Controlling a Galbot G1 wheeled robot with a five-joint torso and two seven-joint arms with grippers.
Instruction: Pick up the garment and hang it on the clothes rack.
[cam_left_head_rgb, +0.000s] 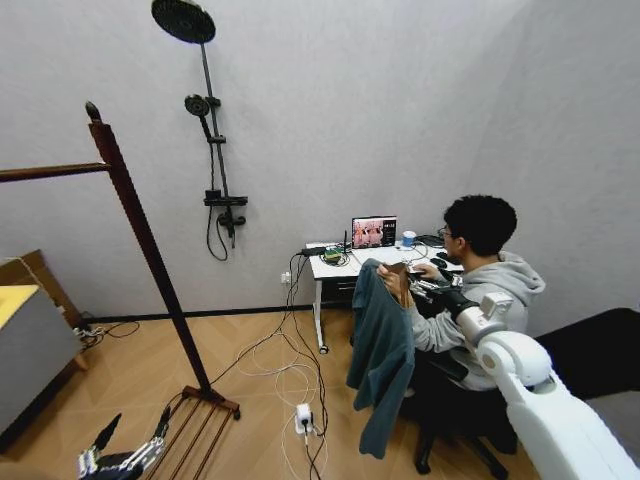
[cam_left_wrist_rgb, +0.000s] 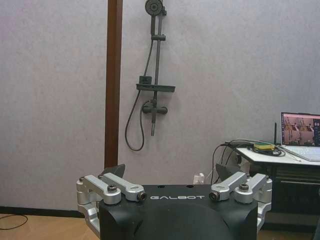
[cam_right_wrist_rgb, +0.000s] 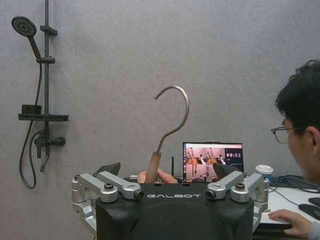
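From our head camera, we are looking at the garment (cam_left_head_rgb: 383, 352), a dark teal jacket, hanging on the right of the scene, just in front of a seated person and near a white worktop (cam_left_head_rgb: 335, 266) at the far wall. A hand (cam_left_head_rgb: 399, 281) is holding its hanger up at the collar. Our right claw (cam_left_head_rgb: 437, 290) is reaching toward that spot at the end of the white arm; from here we cannot tell how its fingers are standing. The clothes rack (cam_left_head_rgb: 150, 250) is standing well apart on the left, its top bar running off the left edge and its slatted base on the floor. Our left claw (cam_left_head_rgb: 125, 450) is hanging low near that base, its fingers spread wide.

From the left wrist, we are seeing the left claw's fingers (cam_left_wrist_rgb: 114, 172) wide apart with nothing between them, and one post of the rack rising ahead.

From the right wrist, the right claw (cam_right_wrist_rgb: 170, 172) is standing wide open, and the hanger's metal hook (cam_right_wrist_rgb: 172, 117) is rising just beyond it, a person's fingertips showing at the wooden neck.

We are judging that we are at the pick-up step, with the jacket not yet ours. The next move calls for closing the right claw on the hanger's neck below the hook, clear of those fingertips, before carrying it across to the rack's bar.
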